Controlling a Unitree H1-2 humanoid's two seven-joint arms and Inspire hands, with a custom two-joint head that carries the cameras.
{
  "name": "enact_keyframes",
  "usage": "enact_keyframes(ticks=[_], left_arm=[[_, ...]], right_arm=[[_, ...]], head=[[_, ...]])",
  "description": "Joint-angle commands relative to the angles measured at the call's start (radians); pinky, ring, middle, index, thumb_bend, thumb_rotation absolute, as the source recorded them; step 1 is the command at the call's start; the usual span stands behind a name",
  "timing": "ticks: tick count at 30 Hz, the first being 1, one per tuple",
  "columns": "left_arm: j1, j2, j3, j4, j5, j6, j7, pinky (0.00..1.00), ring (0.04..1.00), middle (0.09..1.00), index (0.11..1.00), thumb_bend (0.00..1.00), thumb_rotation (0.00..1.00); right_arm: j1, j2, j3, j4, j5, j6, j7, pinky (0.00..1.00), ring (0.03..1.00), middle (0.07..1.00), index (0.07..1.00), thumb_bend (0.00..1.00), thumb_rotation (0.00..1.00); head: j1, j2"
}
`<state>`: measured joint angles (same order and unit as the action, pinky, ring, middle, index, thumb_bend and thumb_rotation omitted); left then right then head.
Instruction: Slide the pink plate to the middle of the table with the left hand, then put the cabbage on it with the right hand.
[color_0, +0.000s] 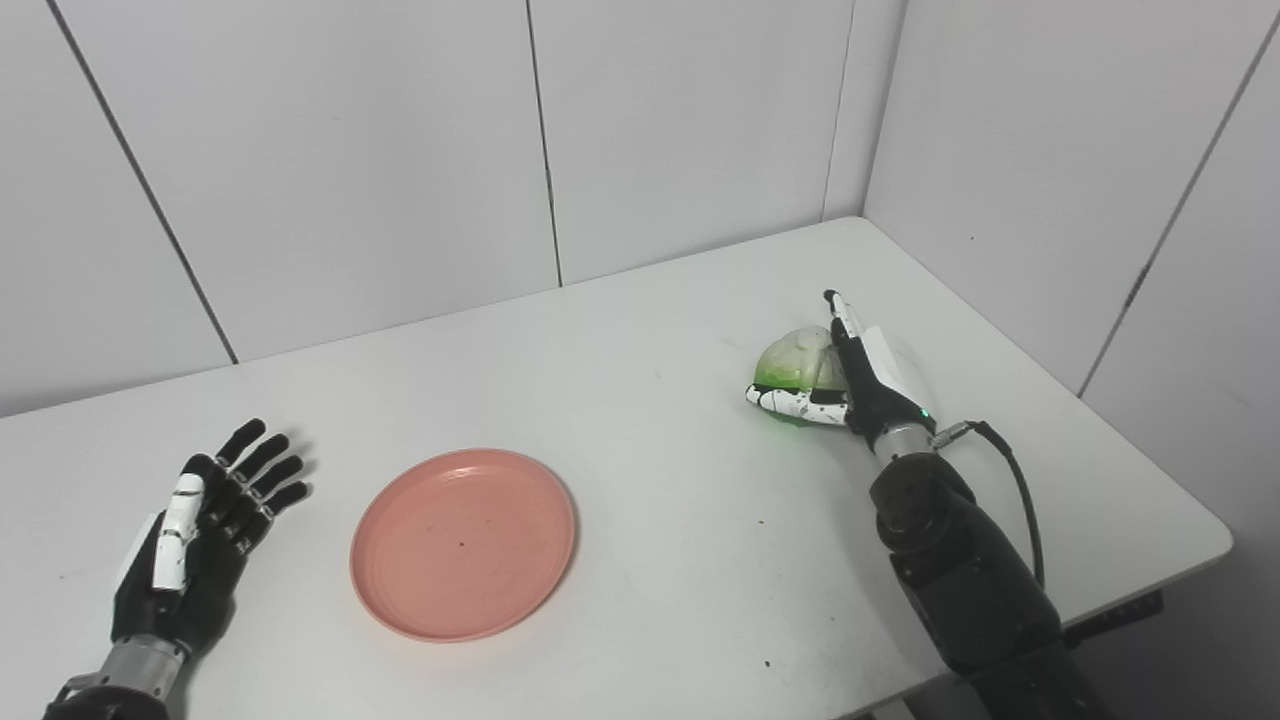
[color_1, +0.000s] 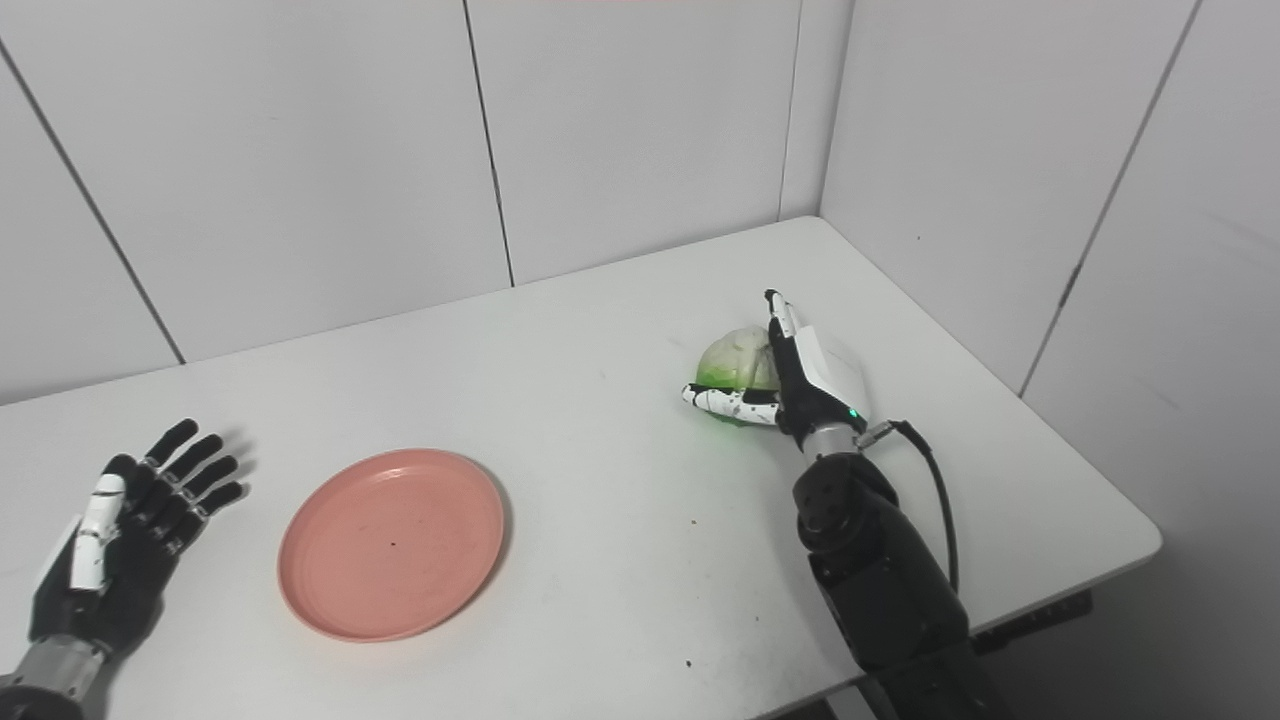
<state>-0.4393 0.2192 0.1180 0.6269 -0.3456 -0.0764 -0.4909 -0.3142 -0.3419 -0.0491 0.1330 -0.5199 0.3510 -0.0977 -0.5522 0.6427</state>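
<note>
- Lower left of frame: left hand (color_0: 205, 530) held palm-up above the white table (color_0: 650, 330), fingers spread apart, holding nothing, near the plate but clear of it.
- Just right of that hand, low and left of centre: pink plate (color_0: 463, 543), flat on the table, nothing on it.
- Right of centre, well apart from the plate: cabbage (color_0: 797, 365), pale on top, green at the base, apparently on the table surface.
- Against the cabbage's right side: right hand (color_0: 845, 385), thumb across the near base, fingers up along the far side; firmness of hold hard to judge.
- Judged progress: plate slide looks finished or nearly so, plate lying somewhat left of the middle.
- Still to do: lift the cabbage, carry it leftward, set it on the plate.
</note>
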Motion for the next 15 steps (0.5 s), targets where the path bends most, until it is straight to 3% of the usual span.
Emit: enact_keyframes(ticks=[1, 4, 6, 7, 11, 15], left_arm=[[0.077, -0.009, -0.010, 0.055, 0.019, 0.031, 0.014, 0.82, 0.852, 0.877, 0.862, 0.49, 0.94], [0.078, -0.010, -0.010, 0.053, 0.018, 0.032, 0.017, 0.81, 0.847, 0.873, 0.859, 0.49, 0.93], [0.079, -0.010, -0.011, 0.052, 0.019, 0.032, 0.018, 0.81, 0.847, 0.871, 0.858, 0.49, 0.93], [0.080, -0.010, -0.011, 0.050, 0.020, 0.031, 0.019, 0.81, 0.847, 0.871, 0.858, 0.49, 0.93], [0.079, -0.009, -0.012, 0.059, 0.018, 0.023, 0.010, 0.81, 0.848, 0.873, 0.860, 0.50, 0.93], [0.078, -0.010, -0.011, 0.061, 0.016, 0.021, 0.009, 0.81, 0.846, 0.872, 0.860, 0.50, 0.92]], right_arm=[[-0.041, -0.018, -0.005, -0.008, -0.009, -0.002, -0.031, 0.83, 0.941, 0.990, 1.000, 1.00, 0.47], [-0.043, -0.011, -0.013, -0.001, -0.008, -0.006, -0.051, 0.82, 0.921, 0.965, 0.980, 1.00, 0.41], [-0.045, -0.003, -0.021, 0.001, -0.010, 0.003, -0.070, 0.75, 0.860, 0.905, 0.912, 0.95, 0.30], [-0.046, 0.002, -0.027, 0.003, -0.007, 0.004, -0.084, 0.75, 0.855, 0.899, 0.906, 0.94, 0.29], [-0.050, 0.025, -0.059, 0.016, 0.026, -0.026, -0.131, 0.62, 0.700, 0.731, 0.731, 0.85, 0.10], [-0.052, 0.026, -0.057, 0.027, 0.031, -0.052, -0.160, 0.53, 0.599, 0.638, 0.631, 0.81, 0.08]], head=[[0.003, -0.001], [0.003, -0.001], [0.004, 0.000], [0.004, 0.000], [0.006, 0.001], [0.005, 0.001]])
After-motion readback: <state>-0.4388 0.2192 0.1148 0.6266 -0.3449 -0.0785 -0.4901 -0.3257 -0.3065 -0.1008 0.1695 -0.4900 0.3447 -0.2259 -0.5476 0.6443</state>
